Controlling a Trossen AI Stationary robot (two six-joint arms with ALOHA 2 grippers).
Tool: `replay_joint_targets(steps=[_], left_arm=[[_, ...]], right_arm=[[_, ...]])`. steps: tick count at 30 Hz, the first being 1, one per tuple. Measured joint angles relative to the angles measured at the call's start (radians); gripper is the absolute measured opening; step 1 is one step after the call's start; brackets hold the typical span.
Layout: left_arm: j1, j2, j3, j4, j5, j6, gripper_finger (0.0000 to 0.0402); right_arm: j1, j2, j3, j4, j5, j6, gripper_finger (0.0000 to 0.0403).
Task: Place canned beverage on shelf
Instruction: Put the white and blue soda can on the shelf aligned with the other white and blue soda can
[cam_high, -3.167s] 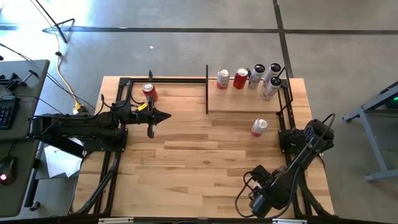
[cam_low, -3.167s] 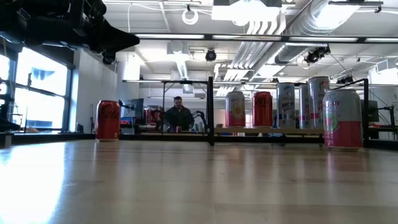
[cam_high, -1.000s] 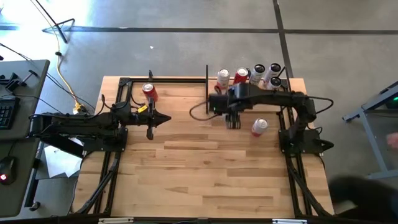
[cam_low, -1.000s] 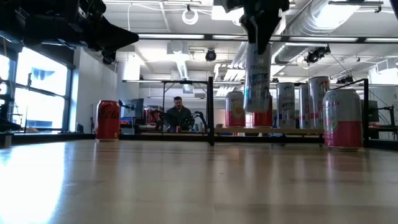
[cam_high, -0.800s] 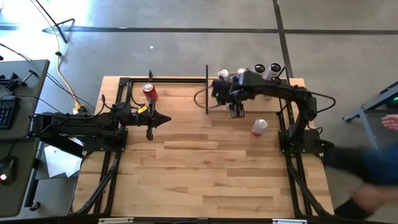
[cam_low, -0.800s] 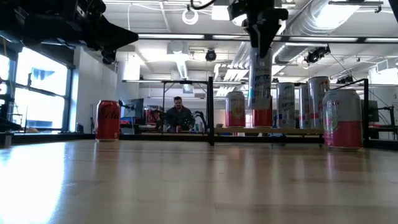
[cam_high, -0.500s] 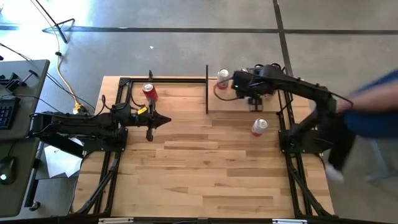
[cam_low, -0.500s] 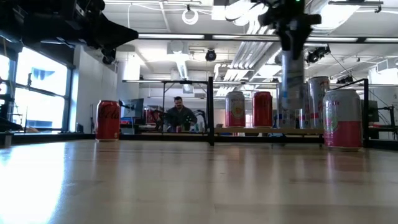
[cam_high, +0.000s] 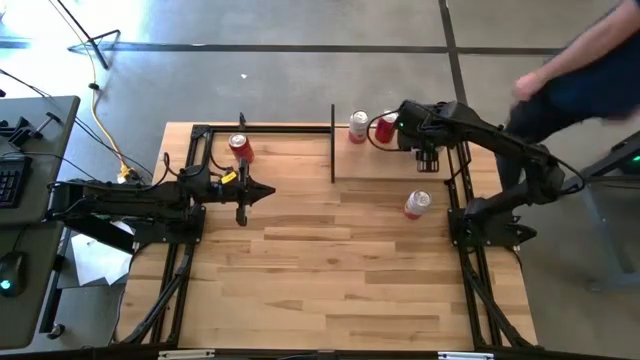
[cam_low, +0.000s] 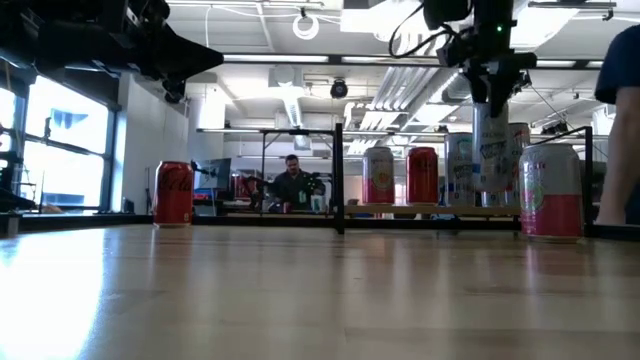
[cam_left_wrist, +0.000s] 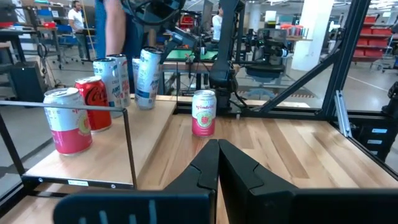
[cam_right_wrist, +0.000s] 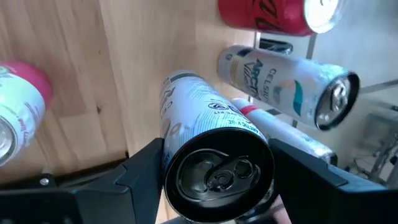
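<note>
My right gripper (cam_high: 426, 152) is shut on a tall white-and-blue can (cam_low: 490, 150) above the right end of the shelf (cam_high: 380, 165), a light-wood plank with a black upright plate (cam_high: 333, 143) at its left end. A pink-and-white can (cam_high: 358, 126), a red can (cam_high: 386, 128) and two tall white cans (cam_right_wrist: 286, 81) stand on the shelf. Another pink can (cam_high: 418, 204) stands on the table in front of the shelf. A red cola can (cam_high: 240, 148) stands at the far left. My left gripper (cam_high: 266, 189) hovers shut near it, touching nothing. My right gripper pinches the tall can's top end (cam_right_wrist: 171, 165) between its two fingers (cam_right_wrist: 140, 171), one on each side of the wall just below the rim. The fingers come from above, slanting down. The can hangs upright below them, its bottom (cam_low: 490, 188) clear of the shelf.
Black frame rails (cam_high: 465, 170) run along the table's edges and past the shelf's right end. A person (cam_high: 580, 70) moves just beyond the table's far right corner. Bare wood (cam_high: 330, 270) fills the table's middle and near part.
My right gripper has carried the tall can along the shelf toward the table's right edge and a little toward the far edge, from near the black plate to the shelf's right end. The can has stayed upright and lifted. A person has moved along the table's right side.
</note>
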Motion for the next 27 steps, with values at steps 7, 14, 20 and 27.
replay_joint_targets(steps=[7, 14, 20, 27], left_arm=[[0.000, 0.000, 0.000, 0.000, -0.004, 0.007, 0.0000], [0.000, 0.000, 0.000, 0.000, -0.006, 0.007, 0.0000], [0.000, 0.000, 0.000, -0.002, -0.006, 0.002, 0.0000], [0.000, 0.000, 0.000, -0.002, -0.006, 0.002, 0.0000]], right_arm=[[-0.027, 0.000, -0.002, 0.043, -0.041, -0.053, 0.0242], [-0.045, 0.048, -0.002, 0.068, -0.068, -0.071, 0.0242], [-0.046, 0.089, -0.002, 0.065, -0.063, -0.066, 0.0242], [-0.058, 0.107, -0.001, 0.070, -0.021, -0.017, 0.0272]])
